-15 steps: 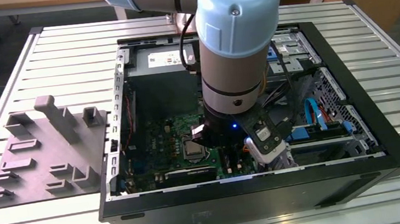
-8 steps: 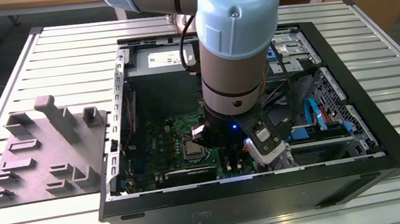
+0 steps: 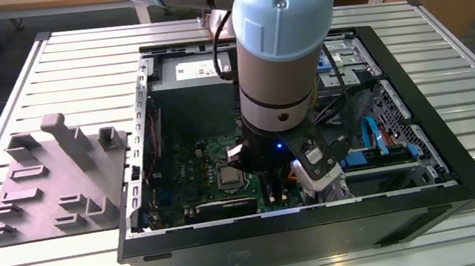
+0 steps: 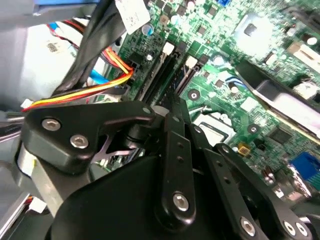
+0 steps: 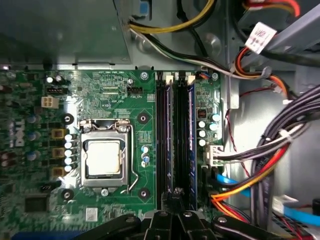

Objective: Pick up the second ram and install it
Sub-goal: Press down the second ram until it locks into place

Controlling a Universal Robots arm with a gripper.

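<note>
Black hand [image 5: 176,197] over motherboard [image 5: 110,95]

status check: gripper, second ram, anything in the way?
Gripper down inside the case, over the slots. Second ram upright in its slot beside the other stick. Cable bundle close alongside.

Even indoor light; glare on motherboard [image 4: 260,35] in second wrist view; near linkage soft-focused.

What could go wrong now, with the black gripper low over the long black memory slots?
1. The black gripper sits by the dark blue memory stick; uneven pressure could leave it tilted in its slot.
2. The orange and yellow wires lie close beside the slots and could snag the arm.
</note>
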